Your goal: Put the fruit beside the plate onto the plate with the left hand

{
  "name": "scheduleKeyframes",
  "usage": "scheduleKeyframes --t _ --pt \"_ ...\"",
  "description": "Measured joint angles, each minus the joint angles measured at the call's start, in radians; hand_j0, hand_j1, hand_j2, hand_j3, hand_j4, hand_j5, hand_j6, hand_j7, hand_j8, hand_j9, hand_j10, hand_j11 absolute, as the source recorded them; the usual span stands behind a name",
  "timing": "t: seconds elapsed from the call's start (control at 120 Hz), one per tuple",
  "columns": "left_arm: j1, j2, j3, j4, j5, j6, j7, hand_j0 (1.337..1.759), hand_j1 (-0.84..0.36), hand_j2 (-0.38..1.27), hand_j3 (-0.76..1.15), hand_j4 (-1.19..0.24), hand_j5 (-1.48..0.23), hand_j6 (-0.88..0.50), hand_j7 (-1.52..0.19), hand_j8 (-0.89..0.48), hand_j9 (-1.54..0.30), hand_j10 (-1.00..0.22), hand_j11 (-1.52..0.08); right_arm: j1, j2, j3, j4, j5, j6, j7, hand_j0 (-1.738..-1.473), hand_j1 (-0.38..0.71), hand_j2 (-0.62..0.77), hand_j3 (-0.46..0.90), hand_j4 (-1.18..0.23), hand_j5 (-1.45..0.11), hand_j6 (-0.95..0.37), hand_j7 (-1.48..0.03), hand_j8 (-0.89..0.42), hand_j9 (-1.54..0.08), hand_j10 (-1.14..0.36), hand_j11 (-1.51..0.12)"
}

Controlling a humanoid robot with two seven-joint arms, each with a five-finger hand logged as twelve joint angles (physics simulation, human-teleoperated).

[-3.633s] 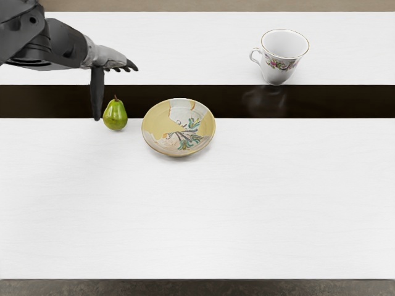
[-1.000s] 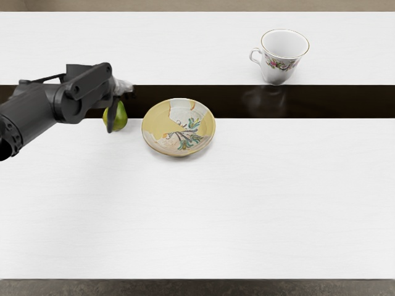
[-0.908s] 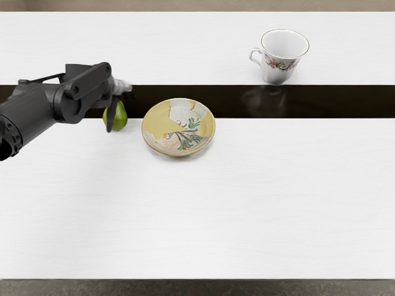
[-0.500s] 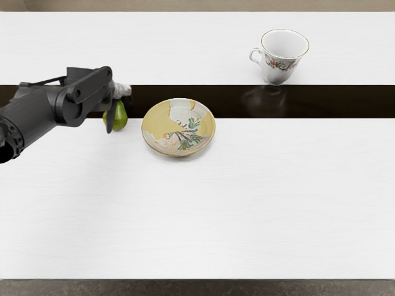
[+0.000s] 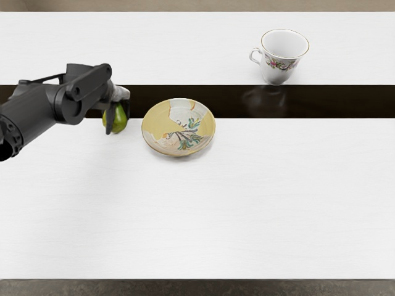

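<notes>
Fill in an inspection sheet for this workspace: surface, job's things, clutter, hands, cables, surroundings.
Surface: white table, with a dark band across it behind the plate.
Job's things: pear beside the left rim of the plate, not on it.
Clutter: flowered cup, upright, far right.
Hands: left hand at the pear, grasp hidden by the arm; right hand not in view.
Cables: nothing seen.
Surroundings: floor strip below the near edge.
</notes>
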Motion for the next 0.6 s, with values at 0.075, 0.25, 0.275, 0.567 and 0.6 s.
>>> scheduleKeyframes --t 0.075,0.25,0.275,0.567,0.6 --pt "-0.006 0.000 0.001 -0.001 -0.004 -0.015 0.002 1.658 -0.29 0.44 0.00 -0.53 -0.78 -0.39 -0.74 -0.41 -0.72 -0.56 -0.72 0.000 0.000 0.000 0.000 0.000 0.000 0.000 -1.658 -0.35 0.00 0.00 0.00 0.00 0.00 0.00 0.00 0.00 0.00 0.00" --pt "-0.047 0.003 -0.003 -0.009 -0.021 -0.069 0.004 1.658 -0.28 0.40 0.00 -0.56 -0.78 -0.40 -0.76 -0.41 -0.73 -0.56 -0.73 0.000 0.000 0.000 0.000 0.000 0.000 0.000 -1.658 -0.35 0.00 0.00 0.00 0.00 0.00 0.00 0.00 0.00 0.00 0.00" --pt "-0.055 0.003 -0.003 -0.010 -0.025 -0.078 0.004 1.658 -0.28 0.40 0.00 -0.55 -0.78 -0.40 -0.76 -0.41 -0.73 -0.56 -0.73 0.000 0.000 0.000 0.000 0.000 0.000 0.000 -1.658 -0.35 0.00 0.00 0.00 0.00 0.00 0.00 0.00 0.00 0.00 0.00" --pt "-0.140 -0.003 -0.006 -0.017 -0.092 -0.108 0.005 1.658 -0.26 0.32 0.00 -0.55 -0.76 -0.39 -0.75 -0.40 -0.74 -0.56 -0.74 0.000 0.000 0.000 0.000 0.000 0.000 0.000 -1.658 -0.35 0.00 0.00 0.00 0.00 0.00 0.00 0.00 0.00 0.00 0.00" --pt "-0.146 -0.004 -0.006 -0.017 -0.098 -0.109 0.006 1.658 -0.26 0.32 0.00 -0.55 -0.76 -0.39 -0.75 -0.40 -0.74 -0.56 -0.74 0.000 0.000 0.000 0.001 0.000 0.001 0.000 -1.658 -0.35 0.00 0.00 0.00 0.00 0.00 0.00 0.00 0.00 0.00 0.00"
